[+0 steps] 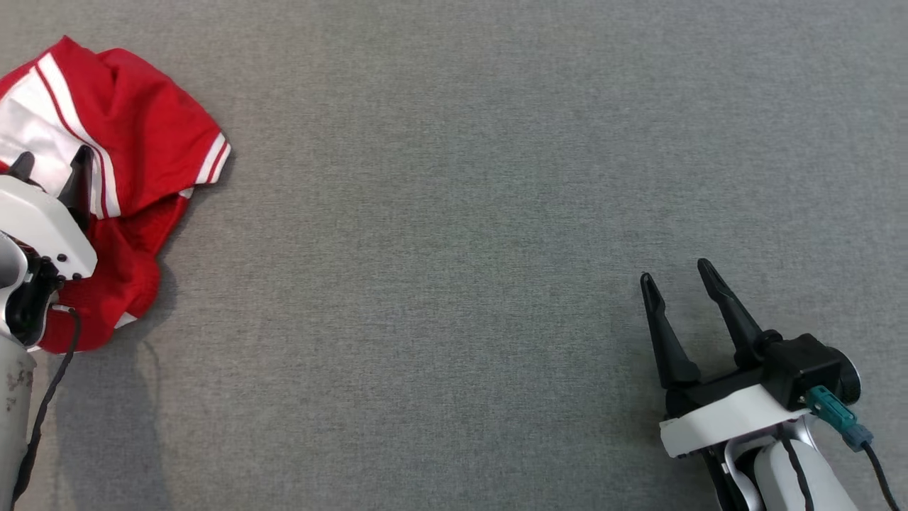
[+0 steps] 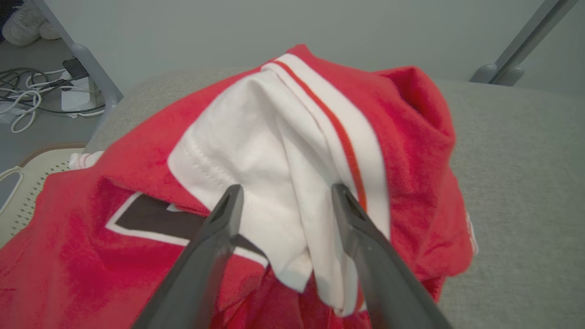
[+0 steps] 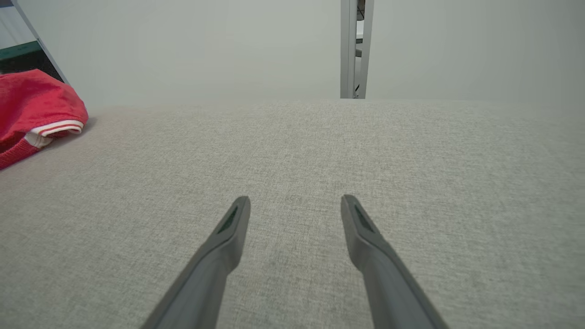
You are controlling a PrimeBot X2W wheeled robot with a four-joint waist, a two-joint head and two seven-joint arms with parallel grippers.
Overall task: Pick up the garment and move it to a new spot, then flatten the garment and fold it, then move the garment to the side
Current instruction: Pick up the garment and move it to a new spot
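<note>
1. Left claw (image 2: 288, 189): spread wide, straddling a white fold of the crumpled red garment (image 1: 142, 121) at the worktop's (image 1: 454, 213) left edge, gripping nothing.
2. Right claw (image 1: 675, 273): spread wide, empty, well apart from the garment.

One crumpled red cloth garment with white stripes (image 1: 142, 128). One grey fabric-covered bench (image 1: 454, 213). Two pincers, the left pincer (image 1: 53, 157) and the right pincer (image 1: 674, 272), each with two long dark fingers (image 1: 667, 341) — four altogether. One cream perforated plastic basket (image 2: 27, 183). Loose white and dark cables (image 2: 32, 91) — too tangled to count.
</note>
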